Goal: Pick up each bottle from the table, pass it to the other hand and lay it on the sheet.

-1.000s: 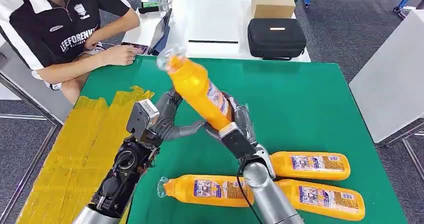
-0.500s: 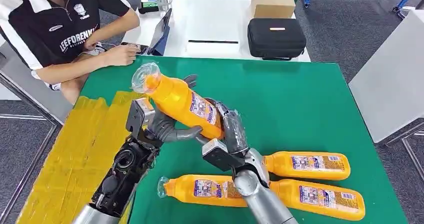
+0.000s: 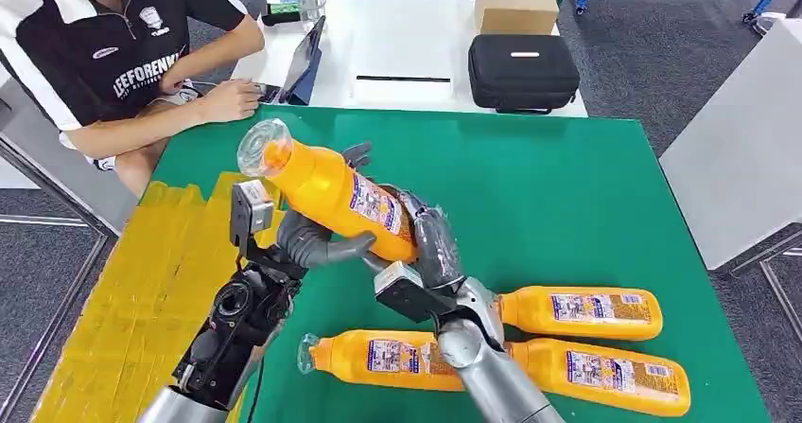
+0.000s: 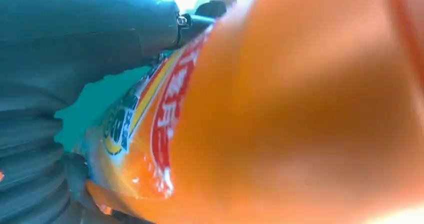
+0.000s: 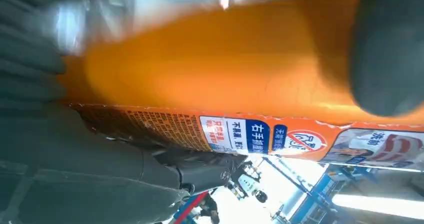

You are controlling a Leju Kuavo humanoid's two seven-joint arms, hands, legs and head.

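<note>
Both the left hand (image 3: 317,243) and the right hand (image 3: 427,253) clasp one tilted bottle (image 3: 326,191) above the green surface (image 3: 567,205); the yellow sheet (image 3: 142,281) lies left of them, reaching the surface's near-left edge.

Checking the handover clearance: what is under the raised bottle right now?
Under the raised bottle both hands cradle it: the left hand beneath its middle, the right hand at its base. Green table lies below; the patch directly beneath is hidden by the hands.

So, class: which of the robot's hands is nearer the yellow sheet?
Left. The left hand is beside the yellow sheet by its edge; the right hand is farther over the green table.
</note>
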